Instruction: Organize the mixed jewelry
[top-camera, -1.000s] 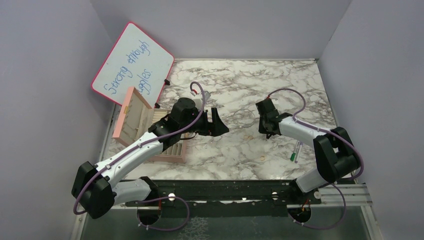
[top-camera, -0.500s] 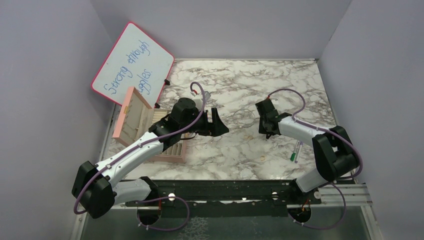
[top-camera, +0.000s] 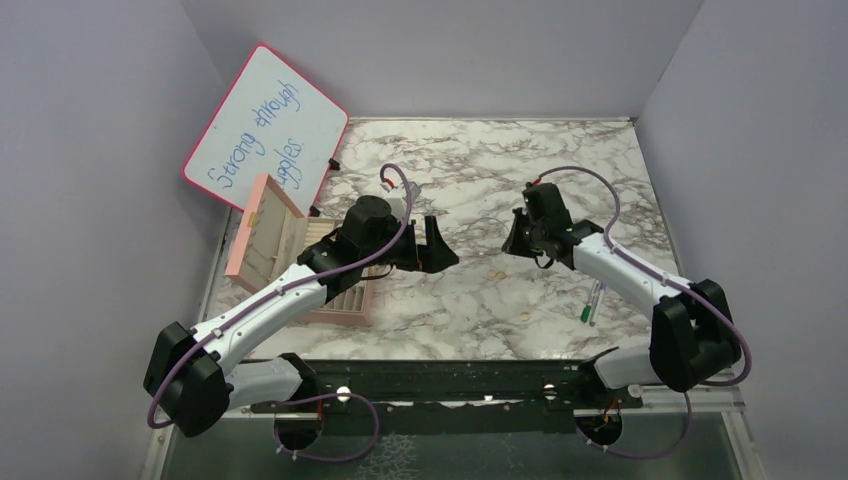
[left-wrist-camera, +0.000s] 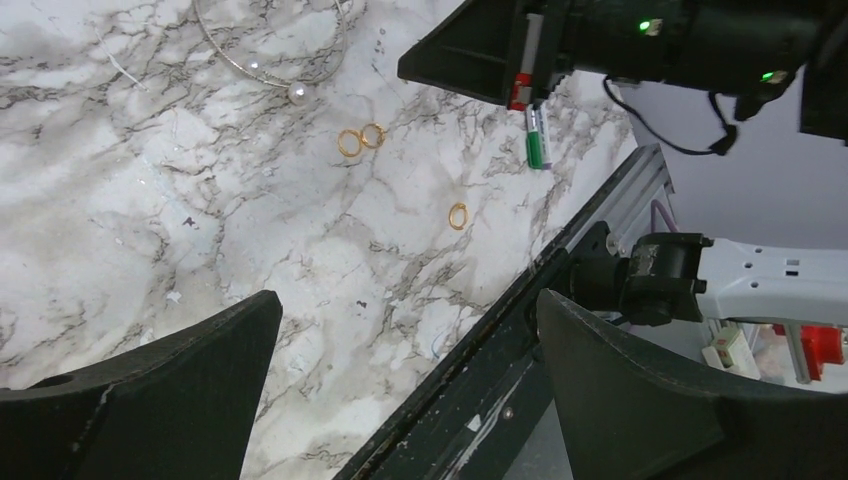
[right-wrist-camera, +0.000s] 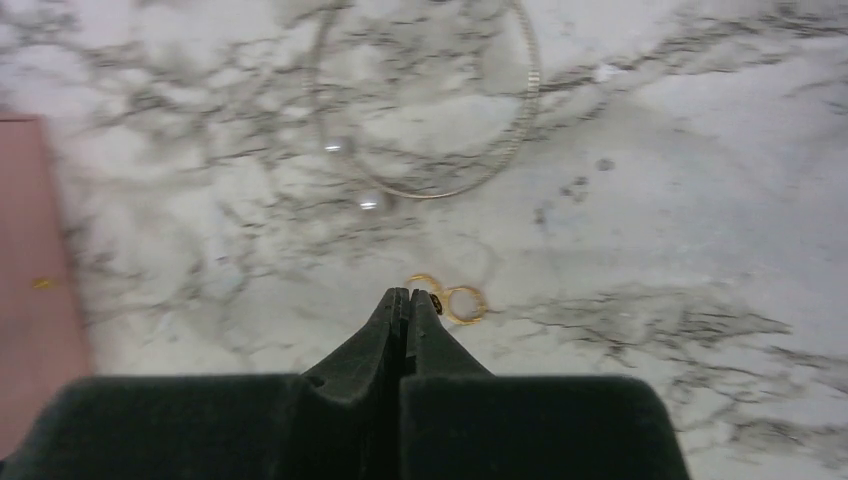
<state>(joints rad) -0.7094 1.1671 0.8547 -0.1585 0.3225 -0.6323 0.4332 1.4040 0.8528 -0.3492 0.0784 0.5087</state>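
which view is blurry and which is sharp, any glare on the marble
Right wrist view: soft and smeared throughout, the gold rings and thin hoop fuzzy. Left wrist view: sharp, the gold rings and pen crisp. Top external view: even light, whiteboard writing legible, no strong glare on the marble table, rings too small to judge.

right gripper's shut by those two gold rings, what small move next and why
Probably keep the right gripper shut and bring its small dark piece to the left gripper: the right jaws are shut with that piece at their tips, and both gold rings seem to lie on the marble.
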